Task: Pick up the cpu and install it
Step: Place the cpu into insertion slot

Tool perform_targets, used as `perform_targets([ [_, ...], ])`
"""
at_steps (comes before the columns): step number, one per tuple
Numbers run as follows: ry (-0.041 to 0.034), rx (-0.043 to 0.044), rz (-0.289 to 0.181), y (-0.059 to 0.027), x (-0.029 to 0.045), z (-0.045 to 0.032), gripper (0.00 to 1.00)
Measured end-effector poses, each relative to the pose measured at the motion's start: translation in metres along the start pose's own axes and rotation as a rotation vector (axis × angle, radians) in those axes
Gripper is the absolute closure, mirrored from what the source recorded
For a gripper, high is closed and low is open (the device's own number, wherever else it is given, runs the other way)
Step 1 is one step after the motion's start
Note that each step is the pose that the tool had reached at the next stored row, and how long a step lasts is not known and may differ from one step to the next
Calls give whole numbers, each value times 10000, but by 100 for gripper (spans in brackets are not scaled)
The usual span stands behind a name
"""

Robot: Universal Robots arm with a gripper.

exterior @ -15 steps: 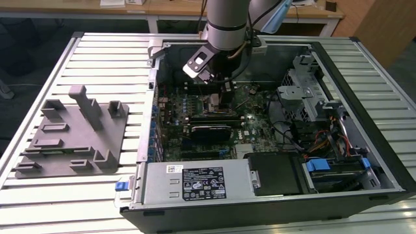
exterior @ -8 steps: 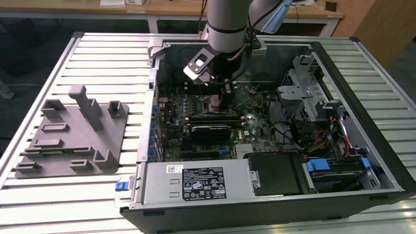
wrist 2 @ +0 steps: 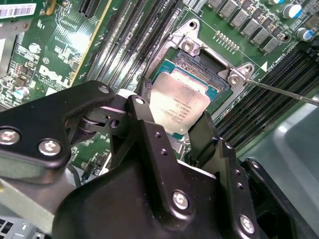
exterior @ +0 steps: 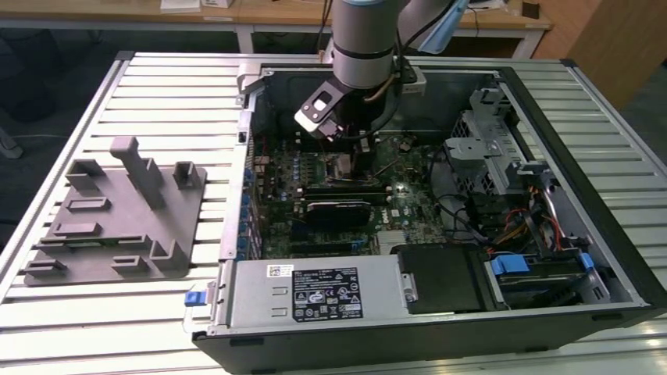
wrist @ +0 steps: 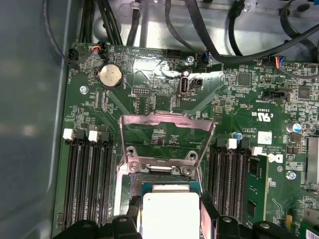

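Note:
The cpu [wrist 2: 180, 102] is a pale silver square chip lying over the black socket frame [wrist 2: 212, 64] on the green motherboard [wrist: 164, 99]. In both wrist views my gripper [wrist 2: 174, 124] has a black finger against each of two opposite edges of the cpu [wrist: 169, 211], shut on it. I cannot tell whether the chip is seated or just above the socket. The socket's metal load plate [wrist: 167, 130] stands folded open beyond the cpu. In the exterior view the gripper [exterior: 349, 152] reaches down inside the open computer case [exterior: 583, 156].
Memory slots [wrist: 87, 179] flank the socket on both sides. A thin metal lever [wrist 2: 281, 90] juts out beside it. Black cables [wrist: 209, 35] run along the case wall. A grey fixture block [exterior: 115, 219] sits on the slatted table at the exterior view's left; a power supply [exterior: 312, 293] fills the case's near end.

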State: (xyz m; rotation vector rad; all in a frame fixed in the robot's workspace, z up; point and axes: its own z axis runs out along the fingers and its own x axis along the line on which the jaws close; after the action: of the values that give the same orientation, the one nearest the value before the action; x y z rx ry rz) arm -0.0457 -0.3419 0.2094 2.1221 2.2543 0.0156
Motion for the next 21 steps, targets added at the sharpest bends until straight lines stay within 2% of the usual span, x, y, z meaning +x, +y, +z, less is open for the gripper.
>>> perform_targets([
  [7,-2,1,28,-1,25,67,45],
  [13,-2,1,95,0,76,101,45],
  [21,-17,11,415,-10,88,134,45],
])
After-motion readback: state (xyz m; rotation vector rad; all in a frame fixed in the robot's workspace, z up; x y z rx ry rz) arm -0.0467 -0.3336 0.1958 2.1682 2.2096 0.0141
